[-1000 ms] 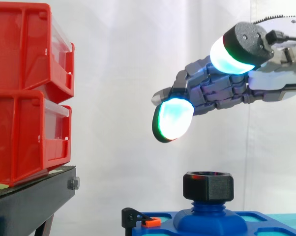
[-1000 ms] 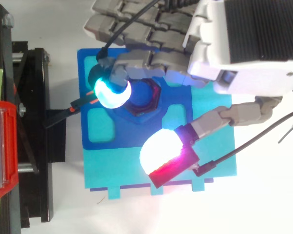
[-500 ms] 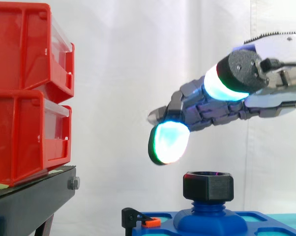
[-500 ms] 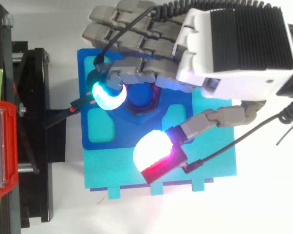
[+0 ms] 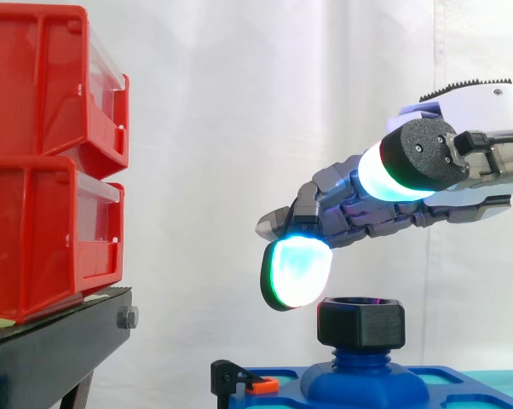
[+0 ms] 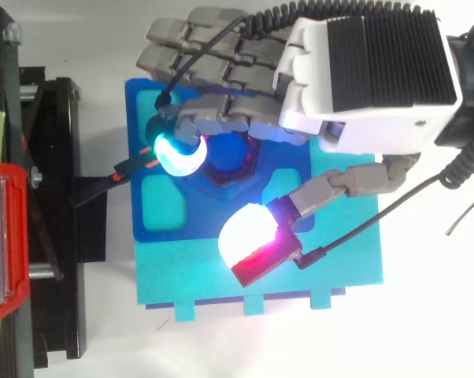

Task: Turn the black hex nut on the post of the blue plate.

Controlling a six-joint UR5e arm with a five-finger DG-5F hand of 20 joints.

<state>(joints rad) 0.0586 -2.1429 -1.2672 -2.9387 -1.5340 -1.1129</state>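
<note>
Black hex nut (image 5: 360,322) just below the spread fingers (image 5: 296,271)

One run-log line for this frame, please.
phase: pre-grasp | hand: open, hovers over black hex nut | nut: on post of blue plate, ungripped | turn: not started

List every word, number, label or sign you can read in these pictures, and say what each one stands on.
None: no legible word, number or sign in either view.
Red bins: plain faces, no label to read.
Black hex nut and blue plate: no markings visible.
Hand: no print that can be made out on its casing.
</note>
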